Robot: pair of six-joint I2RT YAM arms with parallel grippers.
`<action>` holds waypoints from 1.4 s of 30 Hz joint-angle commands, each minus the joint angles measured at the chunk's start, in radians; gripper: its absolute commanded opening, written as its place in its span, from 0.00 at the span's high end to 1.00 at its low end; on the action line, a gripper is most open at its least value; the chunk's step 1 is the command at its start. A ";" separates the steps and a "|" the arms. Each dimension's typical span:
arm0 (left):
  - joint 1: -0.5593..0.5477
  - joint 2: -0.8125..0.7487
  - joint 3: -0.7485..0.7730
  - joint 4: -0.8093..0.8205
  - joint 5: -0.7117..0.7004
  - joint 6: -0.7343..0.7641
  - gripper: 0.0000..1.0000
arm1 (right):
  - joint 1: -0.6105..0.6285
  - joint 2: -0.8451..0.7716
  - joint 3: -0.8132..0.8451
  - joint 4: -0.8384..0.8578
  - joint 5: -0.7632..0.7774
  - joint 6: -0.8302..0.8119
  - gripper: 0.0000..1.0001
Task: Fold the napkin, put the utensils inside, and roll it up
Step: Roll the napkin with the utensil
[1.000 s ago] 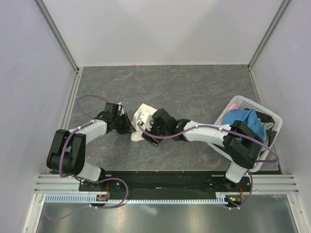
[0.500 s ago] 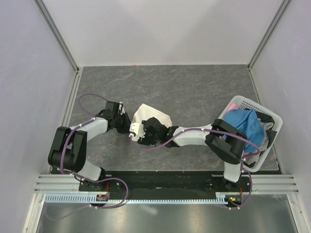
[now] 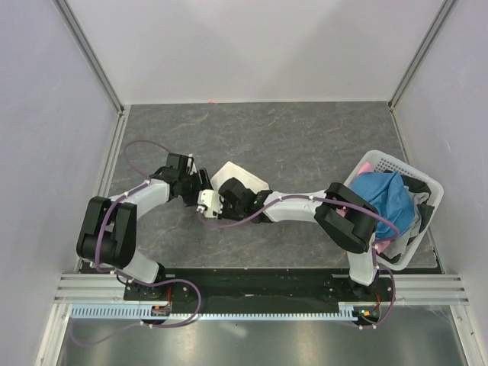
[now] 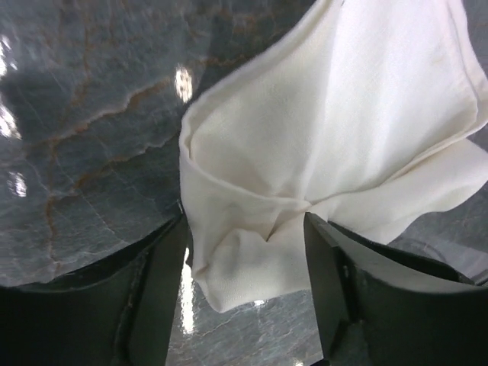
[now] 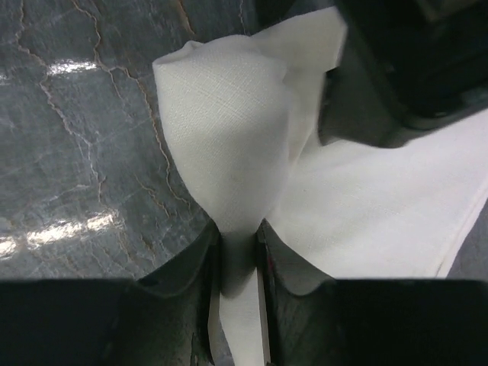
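Observation:
The cream-white napkin point(image 3: 242, 177) lies crumpled on the grey table between the two grippers. In the left wrist view a bunched corner of the napkin point(image 4: 320, 137) lies between the spread fingers point(image 4: 164, 290), which do not press it; my left gripper point(image 4: 248, 305) is open. My left gripper point(image 3: 201, 181) sits just left of the cloth. My right gripper point(image 5: 239, 259) is shut on a raised, cone-shaped fold of the napkin point(image 5: 225, 130), pinched tight between its jaws. In the top view my right gripper point(image 3: 215, 203) reaches in from the right. The utensils are out of view.
A white plastic basket point(image 3: 398, 162) stands at the table's right edge, holding a blue cloth point(image 3: 385, 194) and a bit of pink cloth point(image 3: 367, 165). White walls with metal frame rails enclose the grey marbled table point(image 3: 305, 137).
My left gripper has opened and let go of the napkin. My right gripper has slid left and shut on a fold of it, bunching the cloth toward the left.

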 commanded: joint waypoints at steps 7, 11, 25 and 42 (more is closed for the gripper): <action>0.036 -0.100 -0.014 -0.001 -0.185 -0.021 0.24 | -0.105 0.043 0.100 -0.424 -0.342 0.201 0.85; 0.036 -0.215 -0.119 0.111 -0.159 -0.029 0.24 | -0.147 0.087 0.173 -0.563 -0.486 0.222 0.87; 0.011 -0.345 -0.359 0.455 0.170 0.000 0.26 | -0.323 0.354 0.445 -0.683 -1.029 0.406 0.90; -0.035 -0.213 -0.354 0.464 0.211 0.014 0.63 | -0.382 0.503 0.523 -0.654 -1.148 0.497 0.93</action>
